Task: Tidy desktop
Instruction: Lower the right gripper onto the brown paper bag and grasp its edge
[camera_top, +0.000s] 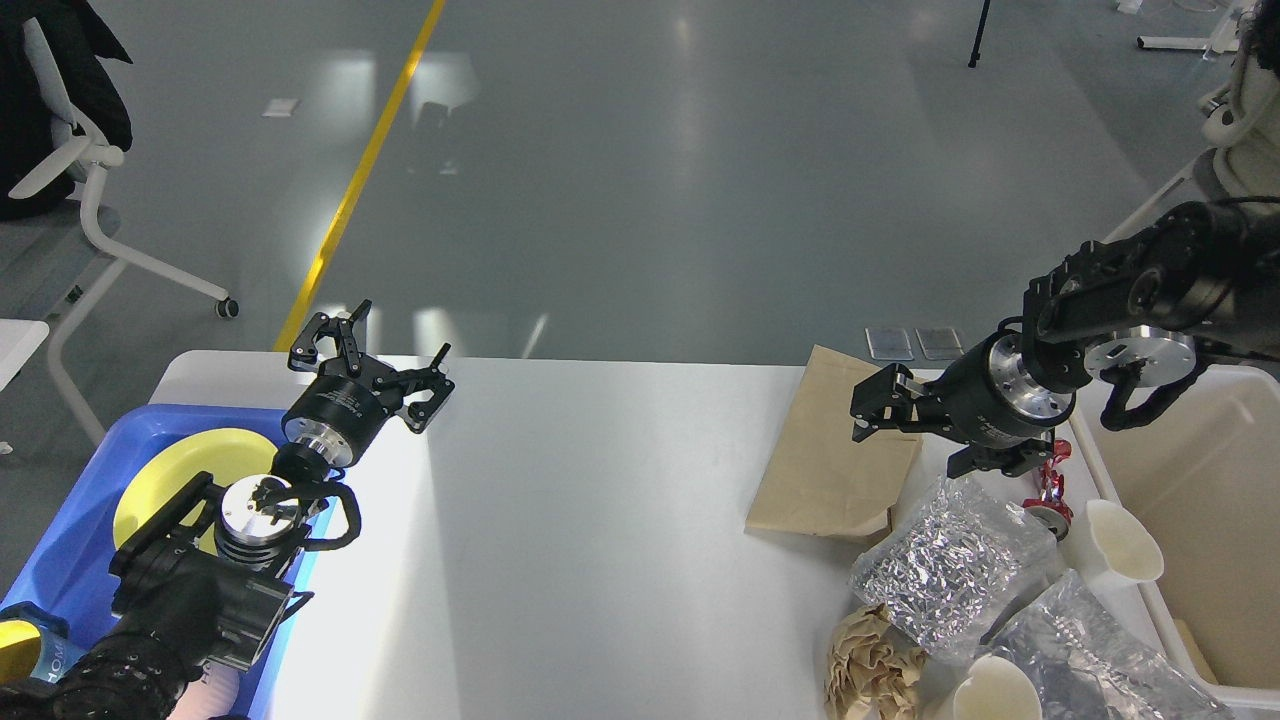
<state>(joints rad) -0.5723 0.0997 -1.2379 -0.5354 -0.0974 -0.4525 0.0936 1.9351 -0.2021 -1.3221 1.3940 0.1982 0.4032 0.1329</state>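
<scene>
Yellow plate (180, 470), blue tray (75, 540)

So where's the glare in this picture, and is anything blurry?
Head view: a bright band of light falls across the desktop beside the left gripper; the glossy floor beyond mirrors pale ceiling lights. The foil bag sparkles with small highlights. The right gripper casts no visible shadow on the paper bag. Everything looks sharp; no motion blur.

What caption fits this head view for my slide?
Right gripper open above the brown paper bag; left gripper open beside the blue tray; litter on the desktop.
</scene>
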